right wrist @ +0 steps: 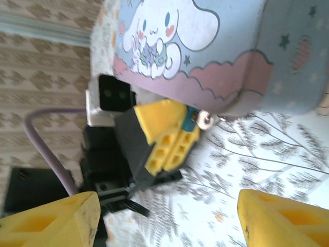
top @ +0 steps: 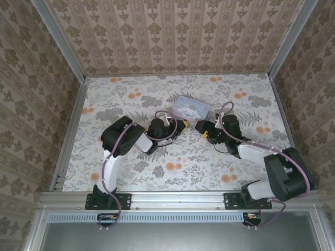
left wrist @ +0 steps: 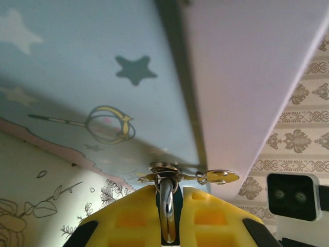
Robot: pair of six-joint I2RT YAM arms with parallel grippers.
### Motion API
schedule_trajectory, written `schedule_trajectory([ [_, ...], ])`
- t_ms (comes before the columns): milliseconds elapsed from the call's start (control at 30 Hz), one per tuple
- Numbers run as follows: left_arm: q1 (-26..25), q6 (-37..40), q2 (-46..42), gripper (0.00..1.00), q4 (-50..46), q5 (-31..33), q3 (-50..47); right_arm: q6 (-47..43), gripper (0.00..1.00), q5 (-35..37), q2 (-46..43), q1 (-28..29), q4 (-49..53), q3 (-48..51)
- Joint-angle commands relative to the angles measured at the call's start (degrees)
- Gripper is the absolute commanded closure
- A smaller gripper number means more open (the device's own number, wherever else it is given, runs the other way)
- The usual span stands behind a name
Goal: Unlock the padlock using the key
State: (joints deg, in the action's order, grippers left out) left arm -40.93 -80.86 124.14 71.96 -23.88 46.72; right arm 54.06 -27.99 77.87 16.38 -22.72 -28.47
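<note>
In the left wrist view my left gripper (left wrist: 169,190) is shut on the padlock (left wrist: 167,211). The padlock's silver shackle lies between the yellow fingers, with a key's round metal head at the padlock's far end. The small key (left wrist: 220,177) sticks out sideways to the right at the top of the padlock, under the tin's edge. From the right wrist view, the left fingers (right wrist: 164,136) hold the teal padlock (right wrist: 191,120) against the tin (right wrist: 205,46), with the key's round head (right wrist: 205,120) beside it. My right gripper (right wrist: 167,226) is open, empty and apart from the key.
The cartoon-printed tin (top: 191,109) lies at mid-table on the floral cloth, with the left gripper (top: 182,125) and right gripper (top: 201,128) meeting at its near edge. Patterned walls and metal rails (top: 70,136) enclose the table. Floral cloth (right wrist: 247,164) shows below the tin.
</note>
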Motion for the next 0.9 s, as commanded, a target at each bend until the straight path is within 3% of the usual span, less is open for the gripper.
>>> schedule_trajectory([
  [0, 0.56, 1.75, 0.25, 1.00, 0.51, -1.19, -0.39, -15.79, 0.32, 5.27, -3.97, 1.77, 17.09, -4.39],
  [333, 0.72, 1.52, -3.40, 1.00, -6.76, -4.03, 0.77, -33.69, 0.48, 20.90, -0.09, 10.91, 26.10, -11.33],
  [867, 0.72, 1.95, -7.51, 1.00, -20.37, -10.83, 4.42, -43.39, 0.58, 27.52, 9.35, 15.26, 29.48, -19.55],
])
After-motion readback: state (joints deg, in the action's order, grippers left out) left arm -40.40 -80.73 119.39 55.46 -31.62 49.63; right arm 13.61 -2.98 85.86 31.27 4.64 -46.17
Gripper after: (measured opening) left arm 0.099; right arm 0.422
